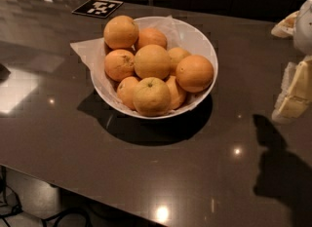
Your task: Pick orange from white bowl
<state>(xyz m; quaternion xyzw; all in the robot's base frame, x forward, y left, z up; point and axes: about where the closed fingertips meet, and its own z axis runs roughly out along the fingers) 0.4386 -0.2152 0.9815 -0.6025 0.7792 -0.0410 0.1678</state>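
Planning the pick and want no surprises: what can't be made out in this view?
Camera view:
- gripper: cut off by the right edge; it sits right of the white bowl, apart from it.
- the orange: underside hidden by the other oranges and the bowl's wall.
- how many oranges lie underneath: hidden by the top layer.
- marker card: pattern too blurred to read.

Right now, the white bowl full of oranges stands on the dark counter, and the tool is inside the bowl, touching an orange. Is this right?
Not quite. The camera view shows the tool at the picture's right edge, apart from the white bowl and touching none of the oranges. The rest is right.
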